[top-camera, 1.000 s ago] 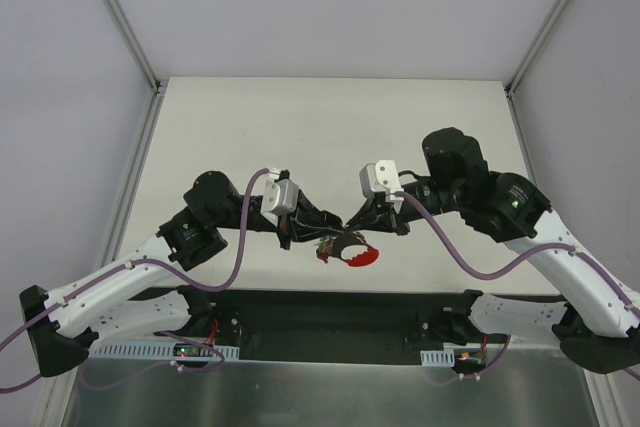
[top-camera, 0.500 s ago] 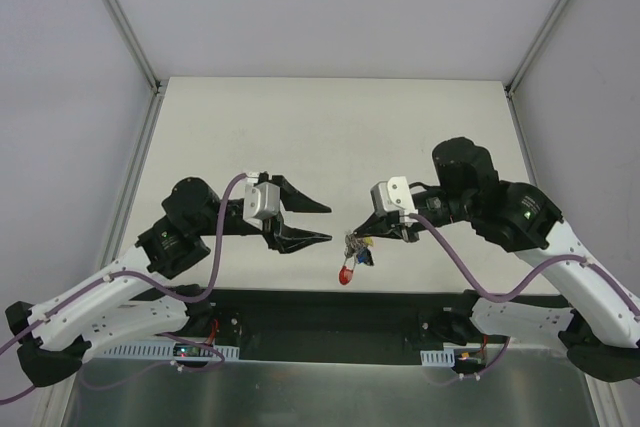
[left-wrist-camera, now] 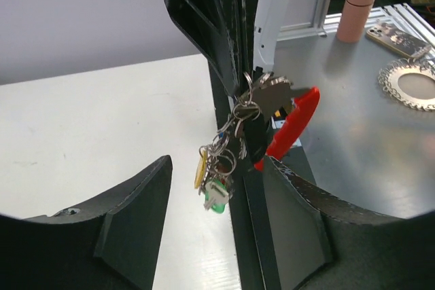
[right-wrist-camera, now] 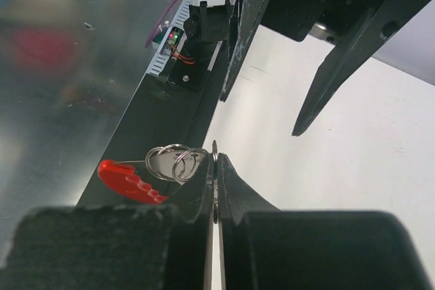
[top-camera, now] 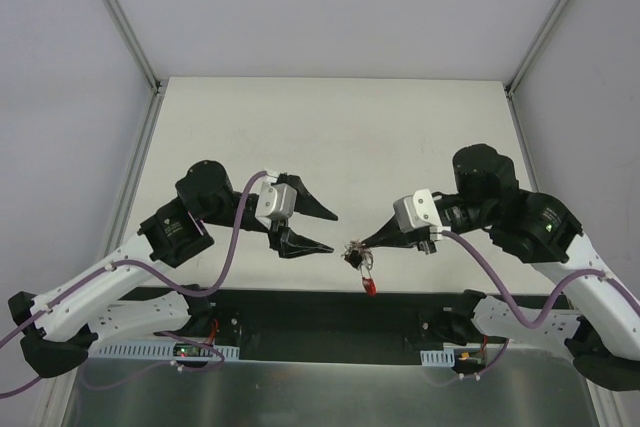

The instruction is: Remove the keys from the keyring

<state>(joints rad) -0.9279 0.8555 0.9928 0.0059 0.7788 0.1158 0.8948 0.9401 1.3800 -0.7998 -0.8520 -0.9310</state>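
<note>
The keys (top-camera: pixel 357 257) hang as one bunch from the tip of my right gripper (top-camera: pixel 352 245), above the table's near edge, with a red plastic piece (top-camera: pixel 371 285) sticking out toward the near side. In the right wrist view my right gripper (right-wrist-camera: pixel 216 159) is shut on the thin edge of the keyring (right-wrist-camera: pixel 215 147); more silvery rings (right-wrist-camera: pixel 177 163) and the red piece (right-wrist-camera: pixel 128 180) hang to its left. My left gripper (top-camera: pixel 331 231) is open, just left of the bunch and apart from it. In the left wrist view the keys (left-wrist-camera: pixel 228 154), with a green head (left-wrist-camera: pixel 216 197) and a yellow one (left-wrist-camera: pixel 201 168), hang beyond my left gripper (left-wrist-camera: pixel 219 162).
The white table (top-camera: pixel 330 137) ends in a black strip (top-camera: pixel 300 307) near the arm bases. Beyond it lies a metal surface (left-wrist-camera: pixel 367 140) with a pink tumbler (left-wrist-camera: pixel 357 11), a phone (left-wrist-camera: pixel 397 35) and a chain loop (left-wrist-camera: pixel 411 83). Frame posts (top-camera: pixel 120 17) flank the table.
My left gripper has opened and let go of the bunch. My right gripper has carried the hanging keys slightly right and nearer; the red piece has swung nearer.
</note>
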